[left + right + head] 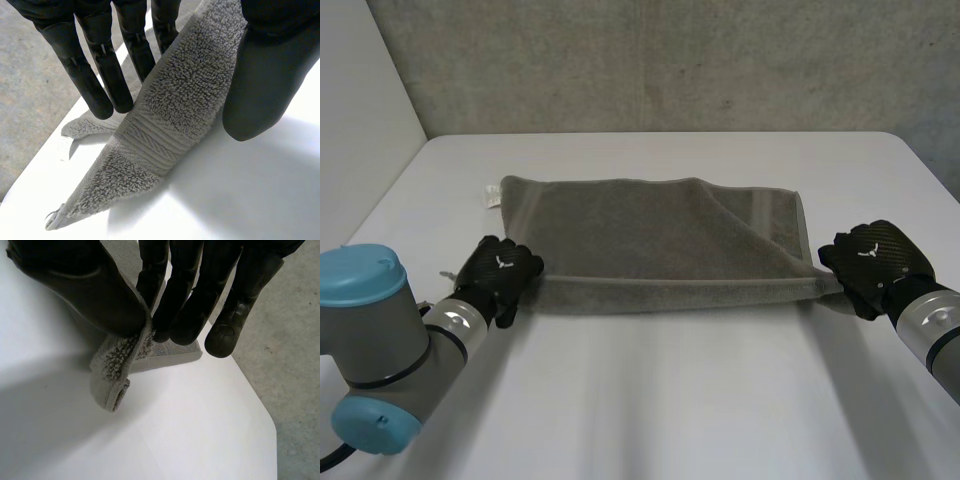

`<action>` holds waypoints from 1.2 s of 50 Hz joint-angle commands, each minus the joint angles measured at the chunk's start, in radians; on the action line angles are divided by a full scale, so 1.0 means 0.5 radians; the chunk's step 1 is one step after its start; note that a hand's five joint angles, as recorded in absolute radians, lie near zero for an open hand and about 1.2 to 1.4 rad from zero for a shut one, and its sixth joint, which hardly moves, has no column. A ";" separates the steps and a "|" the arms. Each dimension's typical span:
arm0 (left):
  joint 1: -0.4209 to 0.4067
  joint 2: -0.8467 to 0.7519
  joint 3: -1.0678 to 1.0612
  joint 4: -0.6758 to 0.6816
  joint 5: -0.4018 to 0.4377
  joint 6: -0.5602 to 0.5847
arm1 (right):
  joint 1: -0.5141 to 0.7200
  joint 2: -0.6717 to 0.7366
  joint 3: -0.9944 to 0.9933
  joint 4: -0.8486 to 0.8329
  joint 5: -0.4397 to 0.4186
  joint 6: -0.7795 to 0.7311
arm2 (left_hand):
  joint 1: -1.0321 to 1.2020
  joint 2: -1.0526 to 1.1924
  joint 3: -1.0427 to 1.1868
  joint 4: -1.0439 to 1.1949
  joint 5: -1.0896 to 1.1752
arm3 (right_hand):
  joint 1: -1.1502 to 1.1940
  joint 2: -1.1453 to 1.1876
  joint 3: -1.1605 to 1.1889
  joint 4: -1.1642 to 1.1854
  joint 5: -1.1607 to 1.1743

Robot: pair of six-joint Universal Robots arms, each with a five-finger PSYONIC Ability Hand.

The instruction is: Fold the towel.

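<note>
The left arm (370,350) sets the left hand (500,272) at the near left corner of the towel (650,240) on the white table (670,400), and the right hand (875,255) is at the near right corner. In the left wrist view, thumb and fingers (95,75) pinch this corner, slightly raised. In the right wrist view it is likewise. The grasp seems done; next, both corners should travel evenly to the far edge.

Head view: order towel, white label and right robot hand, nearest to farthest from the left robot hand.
1. Towel, its near left corner in the left robot hand.
2. White label, far left corner.
3. Right robot hand, towel's right end.
</note>
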State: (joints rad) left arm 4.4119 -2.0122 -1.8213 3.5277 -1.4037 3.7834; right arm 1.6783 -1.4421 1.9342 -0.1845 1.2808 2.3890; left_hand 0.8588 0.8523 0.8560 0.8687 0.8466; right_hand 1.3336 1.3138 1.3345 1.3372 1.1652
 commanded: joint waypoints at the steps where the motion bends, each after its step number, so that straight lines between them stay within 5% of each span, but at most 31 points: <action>1: 0.064 0.009 0.019 -0.122 0.006 0.149 | -0.019 0.013 0.016 -0.036 0.000 0.005 | -0.175 -0.163 -0.170 -0.195 -0.500 | 0.125 0.165 0.123 0.118 0.113; 13: 0.214 0.042 0.090 -0.352 0.052 0.152 | -0.043 0.013 0.028 -0.045 -0.012 0.005 | 0.635 0.648 0.641 0.615 0.310 | 0.125 0.165 0.123 0.118 0.113; 38: 0.199 -0.090 0.087 -0.162 0.062 0.158 | -0.028 0.040 0.052 -0.064 -0.018 0.008 | 0.553 0.566 0.559 0.533 0.228 | 0.125 0.165 0.123 0.118 0.113; 42: 0.202 -0.108 0.093 -0.125 0.062 0.158 | -0.025 0.040 0.052 -0.067 -0.015 0.026 | 1.072 1.085 1.078 1.052 0.748 | 0.125 0.165 0.123 0.118 0.113; 49: 0.214 -0.050 0.121 -0.140 0.068 0.140 | -0.034 0.006 0.016 -0.051 -0.015 0.103 | 1.075 1.088 1.080 1.055 0.750 | 0.125 0.165 0.123 0.118 0.113; 60: 0.254 0.825 0.203 -0.177 0.089 -0.133 | -0.031 -0.546 -0.497 0.439 -0.012 0.303 | 1.075 1.088 1.080 1.055 0.750 | 0.125 0.165 0.123 0.118 0.113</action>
State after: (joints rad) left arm 4.5349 -1.8151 -1.7556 3.4486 -1.3698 3.8107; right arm 1.6665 -1.5922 1.8556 -0.1412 1.2785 2.4885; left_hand 1.4678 1.5158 1.5447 1.5278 1.5028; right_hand 1.3336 1.3138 1.3437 1.3372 1.1652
